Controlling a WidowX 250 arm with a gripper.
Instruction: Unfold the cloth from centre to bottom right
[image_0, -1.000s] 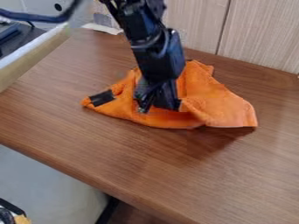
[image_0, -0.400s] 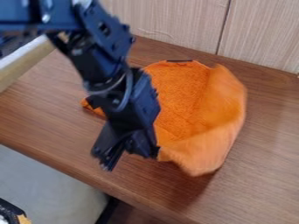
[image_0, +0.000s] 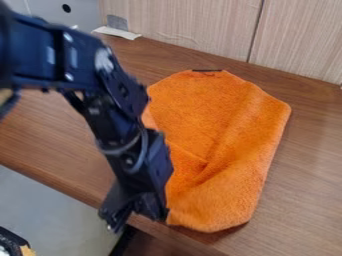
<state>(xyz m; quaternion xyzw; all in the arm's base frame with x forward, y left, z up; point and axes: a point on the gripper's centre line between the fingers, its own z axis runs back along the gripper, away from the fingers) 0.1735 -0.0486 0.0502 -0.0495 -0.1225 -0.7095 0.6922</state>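
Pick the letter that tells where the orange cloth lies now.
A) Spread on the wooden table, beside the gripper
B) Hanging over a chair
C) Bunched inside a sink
A: the orange cloth lies mostly spread over the wooden table, its lower left edge at the gripper.

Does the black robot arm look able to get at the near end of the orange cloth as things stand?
Probably yes: the gripper is right at the near left edge of the orange cloth, and I see nothing between them.
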